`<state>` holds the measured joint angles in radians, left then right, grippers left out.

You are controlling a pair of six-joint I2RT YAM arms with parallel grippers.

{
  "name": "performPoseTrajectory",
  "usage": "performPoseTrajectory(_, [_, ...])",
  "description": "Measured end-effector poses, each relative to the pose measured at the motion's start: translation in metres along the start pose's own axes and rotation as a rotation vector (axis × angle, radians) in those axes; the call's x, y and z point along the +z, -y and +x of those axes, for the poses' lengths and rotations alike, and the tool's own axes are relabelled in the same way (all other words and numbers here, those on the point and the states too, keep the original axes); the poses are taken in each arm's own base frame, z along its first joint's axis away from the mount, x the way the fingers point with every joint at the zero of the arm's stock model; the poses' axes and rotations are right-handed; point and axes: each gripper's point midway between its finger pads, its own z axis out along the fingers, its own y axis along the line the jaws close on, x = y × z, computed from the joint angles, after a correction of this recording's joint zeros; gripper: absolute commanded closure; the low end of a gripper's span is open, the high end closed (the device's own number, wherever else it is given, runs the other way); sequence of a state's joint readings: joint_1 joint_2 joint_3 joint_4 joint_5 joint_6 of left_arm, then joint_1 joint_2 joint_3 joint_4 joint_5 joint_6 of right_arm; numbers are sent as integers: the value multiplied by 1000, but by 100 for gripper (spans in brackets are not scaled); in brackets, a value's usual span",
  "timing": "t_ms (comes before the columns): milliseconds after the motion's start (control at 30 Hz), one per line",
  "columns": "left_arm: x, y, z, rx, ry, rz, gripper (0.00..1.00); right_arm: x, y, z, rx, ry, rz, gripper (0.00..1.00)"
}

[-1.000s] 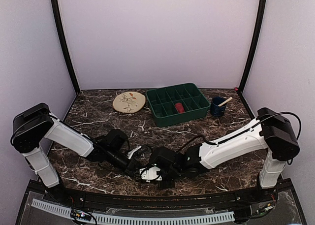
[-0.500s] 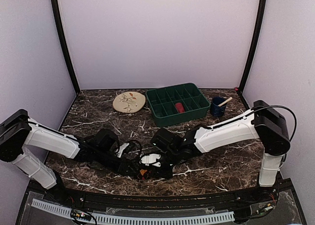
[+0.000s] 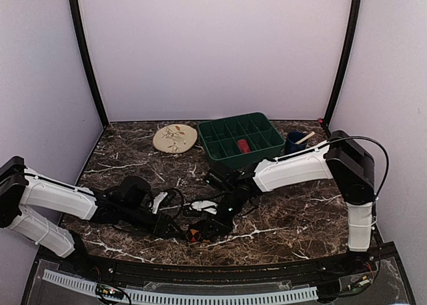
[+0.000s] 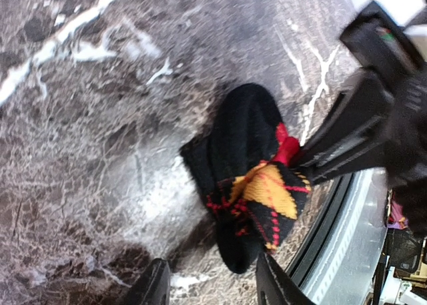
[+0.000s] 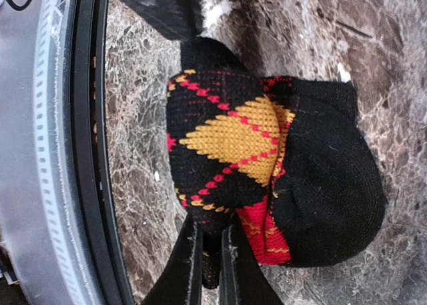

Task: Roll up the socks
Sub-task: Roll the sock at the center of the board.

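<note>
The black argyle sock [image 5: 220,138], bunched just beside the front rail [image 5: 87,185], is pinched at one fold by the right gripper [image 5: 212,233] (the left gripper [image 4: 213,285] stands released), so a tug could unroll it.

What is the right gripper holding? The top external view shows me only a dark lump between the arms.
Observer: The right gripper is shut on the edge of a bunched black fabric sock with orange-yellow argyle diamonds.
Operator: And the left gripper?
Observer: The left gripper is open, its fingers not touching the sock.
Operator: Is the sock lifted?
Observer: It appears to rest on the dark marble table, beside the front rail.
</note>
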<state>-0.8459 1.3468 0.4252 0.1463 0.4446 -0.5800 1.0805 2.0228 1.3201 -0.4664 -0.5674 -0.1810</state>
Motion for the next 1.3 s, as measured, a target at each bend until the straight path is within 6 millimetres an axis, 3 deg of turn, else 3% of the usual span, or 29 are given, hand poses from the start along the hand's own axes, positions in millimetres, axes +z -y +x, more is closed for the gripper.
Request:
performPoseTrajectory(400, [-19,28,-6,182,111,76,48,2,-1,-3,113,-14,-149,100])
performPoseTrajectory(600, [-4,45,3,337,76,24,47,2,0,-4,147,-19,-198,100])
performPoseTrajectory(733, [9,38,3,383,56,-48,45,0,0,-3,161,-17,-217,100])
performPoseTrajectory(1000, [12,30,-7,466,88,-131,45,0,-1,1,187,-24,-253,100])
performPoseTrajectory(1300, [17,41,-6,573,78,-113,45,-1,0,2,205,-24,-282,100])
